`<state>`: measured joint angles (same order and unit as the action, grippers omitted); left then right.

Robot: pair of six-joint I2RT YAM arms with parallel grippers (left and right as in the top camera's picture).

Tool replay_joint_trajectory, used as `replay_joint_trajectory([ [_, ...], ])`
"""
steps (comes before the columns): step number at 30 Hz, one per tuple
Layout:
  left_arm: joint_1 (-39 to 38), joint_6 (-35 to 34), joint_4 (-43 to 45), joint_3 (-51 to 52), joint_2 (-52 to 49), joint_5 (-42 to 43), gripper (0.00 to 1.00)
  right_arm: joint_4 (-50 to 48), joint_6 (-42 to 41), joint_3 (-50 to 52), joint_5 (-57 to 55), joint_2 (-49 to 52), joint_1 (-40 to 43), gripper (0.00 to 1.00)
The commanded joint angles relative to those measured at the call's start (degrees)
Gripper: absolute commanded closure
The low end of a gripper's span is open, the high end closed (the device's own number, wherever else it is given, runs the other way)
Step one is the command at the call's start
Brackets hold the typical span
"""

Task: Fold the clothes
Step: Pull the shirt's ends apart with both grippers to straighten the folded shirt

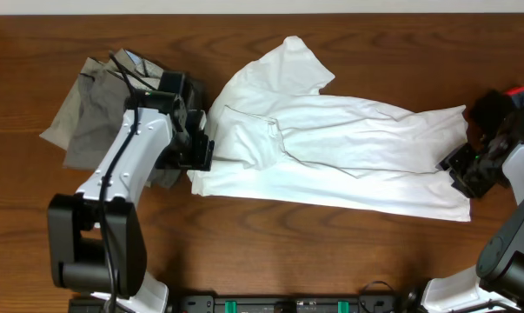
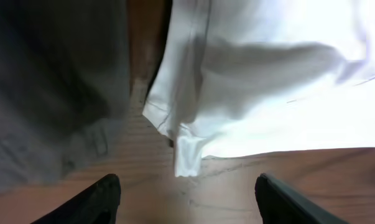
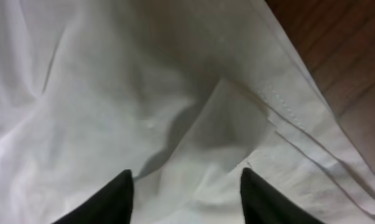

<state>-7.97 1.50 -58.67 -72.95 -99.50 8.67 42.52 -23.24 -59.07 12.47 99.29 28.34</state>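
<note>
Left gripper (image 2: 187,186) and right gripper (image 3: 185,177) stand empty, jaws apart, at opposite ends of the white T-shirt (image 1: 348,148); best pinch corners squarely

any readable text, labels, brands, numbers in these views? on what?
None can be read.
white T-shirt: plain, with no print or tag in any view.
grey trousers: no label visible, and blurred in the left wrist view.
robot base at the bottom edge: too small to tell whether it carries any marking.
</note>
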Motion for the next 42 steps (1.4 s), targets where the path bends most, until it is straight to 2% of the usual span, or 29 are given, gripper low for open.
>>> replay_joint_trajectory([
  [1,0.3,0.1,0.0,-1.5,2.4,1.7,0.28,-0.6,0.1,0.5,-0.6,1.5,-0.3,0.50],
  [4,0.3,0.1,0.7,-1.5,3.8,4.2,0.28,-1.9,-0.6,1.2,-0.5,2.7,-0.3,0.55],
  [6,0.3,0.1,1.2,-1.5,4.8,4.4,0.28,-2.9,-0.6,1.4,0.0,3.1,-0.3,0.64],
  [8,0.3,0.1,1.4,-1.5,5.7,4.4,0.27,-4.2,-0.6,1.4,0.0,3.1,-0.2,0.78],
  [13,0.3,0.1,1.5,-1.5,6.8,4.4,0.27,-7.8,-1.9,1.4,3.1,3.0,0.0,0.99],
  [19,0.3,0.1,1.5,-1.5,6.8,4.4,0.27,-14.0,-4.3,1.4,10.2,3.0,1.4,0.97],
  [22,0.3,0.1,1.6,-1.5,6.8,4.4,0.27,-14.9,-4.7,1.4,9.7,3.0,1.7,0.88],
  [24,0.3,0.1,1.9,-1.5,6.8,4.4,0.27,-14.8,-5.0,1.4,8.3,3.1,1.7,0.76],
  [28,0.3,0.1,2.3,-1.5,6.8,4.4,0.27,-14.9,-5.0,1.4,7.1,3.0,1.9,0.74],
  [31,0.3,0.1,2.3,-1.5,6.8,4.4,0.27,-14.5,-0.7,1.4,11.9,3.0,2.8,0.87],
  [34,0.3,0.1,2.3,-1.5,6.8,4.4,0.27,-13.2,4.2,1.4,18.4,3.0,3.8,0.92],
  [35,0.3,0.1,2.3,-1.5,6.8,4.4,0.27,-12.4,5.3,1.4,19.5,3.0,4.0,0.97],
  [39,0.3,0.1,2.8,-1.5,6.8,4.4,0.27,-5.4,7.9,1.4,19.5,3.0,3.8,0.99],
  [42,0.3,0.1,3.5,-1.5,6.8,4.4,0.27,-0.9,8.5,1.6,12.9,3.0,2.5,0.99],
])
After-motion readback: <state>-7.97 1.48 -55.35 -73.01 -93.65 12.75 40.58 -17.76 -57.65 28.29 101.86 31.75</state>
